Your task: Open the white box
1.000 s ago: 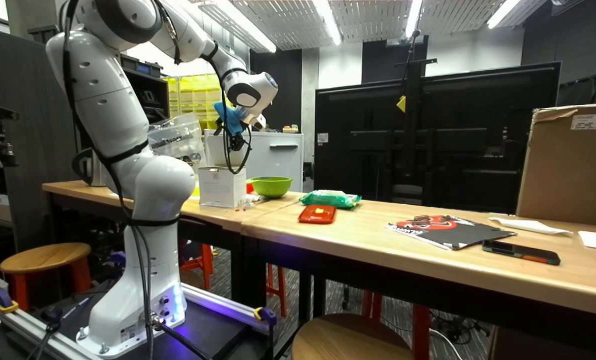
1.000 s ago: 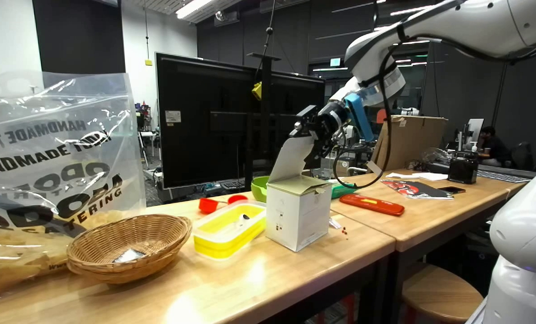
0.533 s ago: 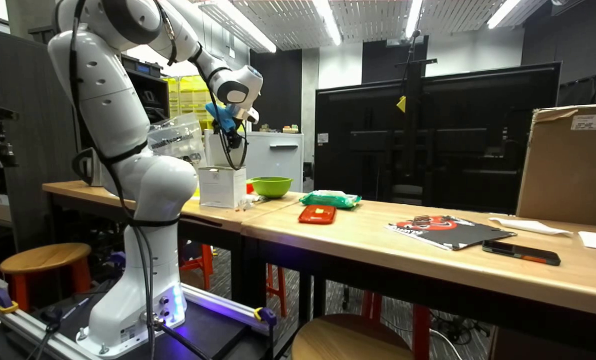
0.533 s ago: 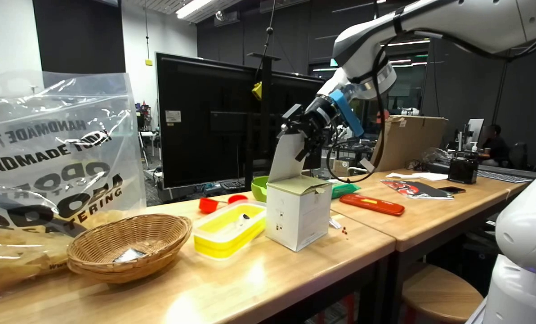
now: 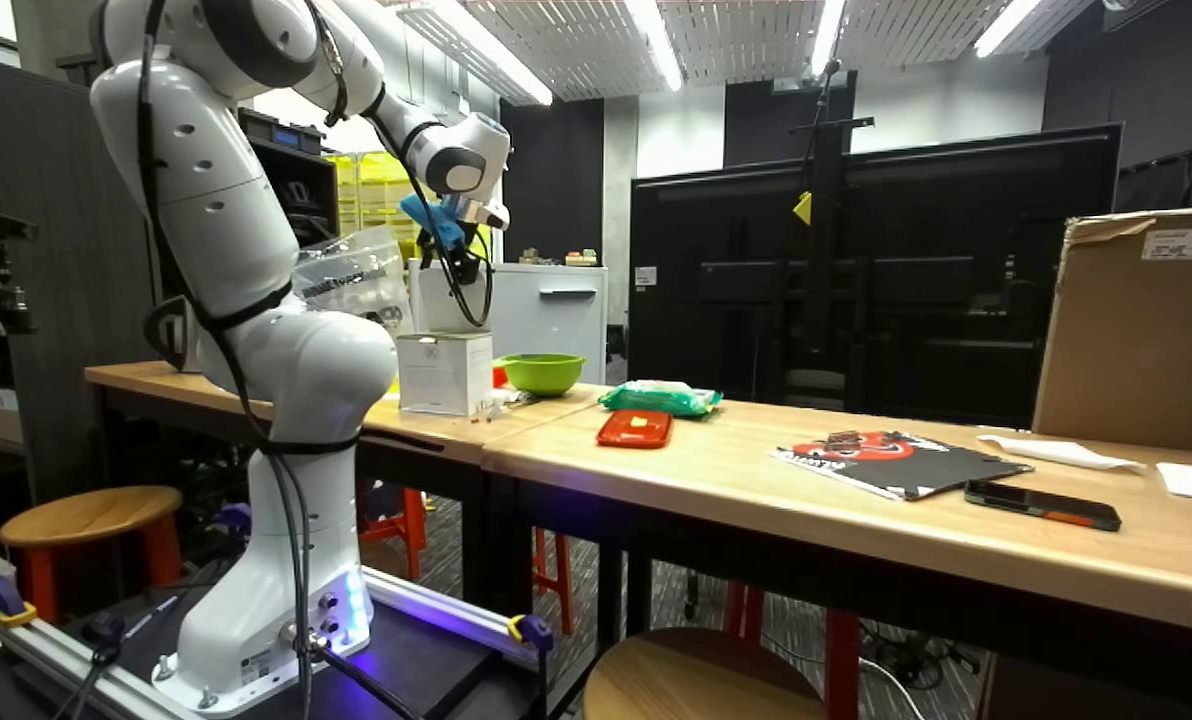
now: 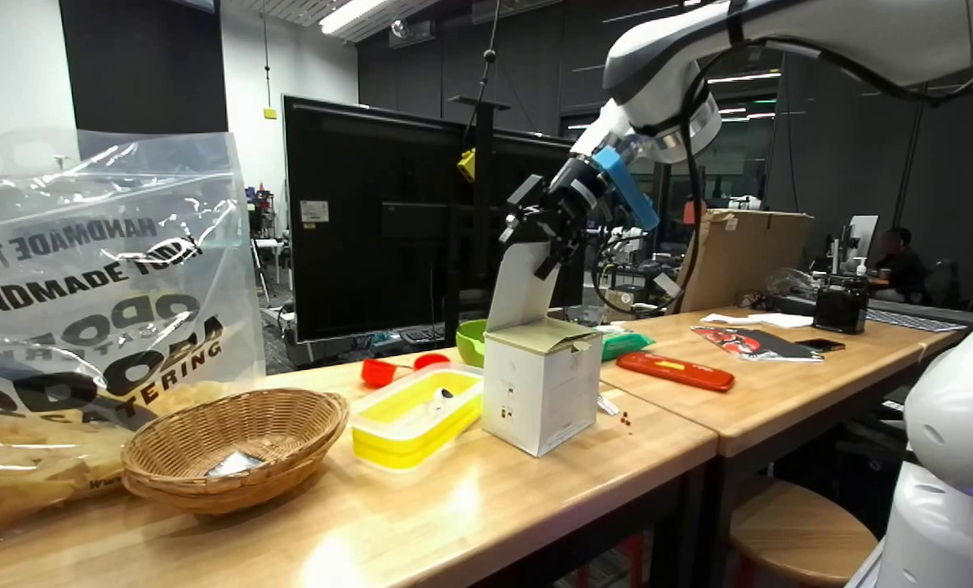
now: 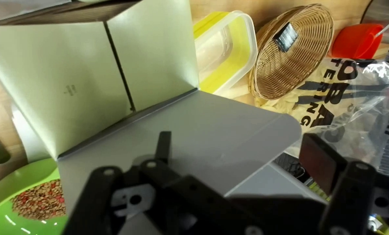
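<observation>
With the hand [image 7: 241, 151] spread wide and gripping nothing beside the raised lid [image 7: 210, 124], sideways travel may snag it and topple the white box [image 6: 540, 392].

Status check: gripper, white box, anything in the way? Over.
Gripper open, jaws apparently straddling the lid. White box: lid standing up, inner flaps folded across the top. In the way: those flaps, hiding most of the inside.

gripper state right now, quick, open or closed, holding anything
Gripper: open, jaws wide apart, holding nothing, not even the lid.
</observation>
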Tool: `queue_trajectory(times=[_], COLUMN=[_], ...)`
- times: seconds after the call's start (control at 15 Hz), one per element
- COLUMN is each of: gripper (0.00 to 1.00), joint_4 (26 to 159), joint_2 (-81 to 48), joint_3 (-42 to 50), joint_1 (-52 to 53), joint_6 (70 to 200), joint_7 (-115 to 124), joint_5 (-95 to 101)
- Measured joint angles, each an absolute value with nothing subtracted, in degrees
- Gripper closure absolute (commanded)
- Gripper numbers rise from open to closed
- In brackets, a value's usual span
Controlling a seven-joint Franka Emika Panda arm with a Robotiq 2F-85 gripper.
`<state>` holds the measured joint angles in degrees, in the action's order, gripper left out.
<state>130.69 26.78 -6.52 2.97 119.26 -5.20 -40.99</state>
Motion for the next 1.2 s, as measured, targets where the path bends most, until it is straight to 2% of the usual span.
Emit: queue_trajectory(times=[1.2], gripper=[0.00], joint_4=[132.1], joint_2=[27.3], joint_3=[-8.5], joint_1=[7.0], joint_6=[136.7], joint_7=[3.1], joint_5=[-29.1])
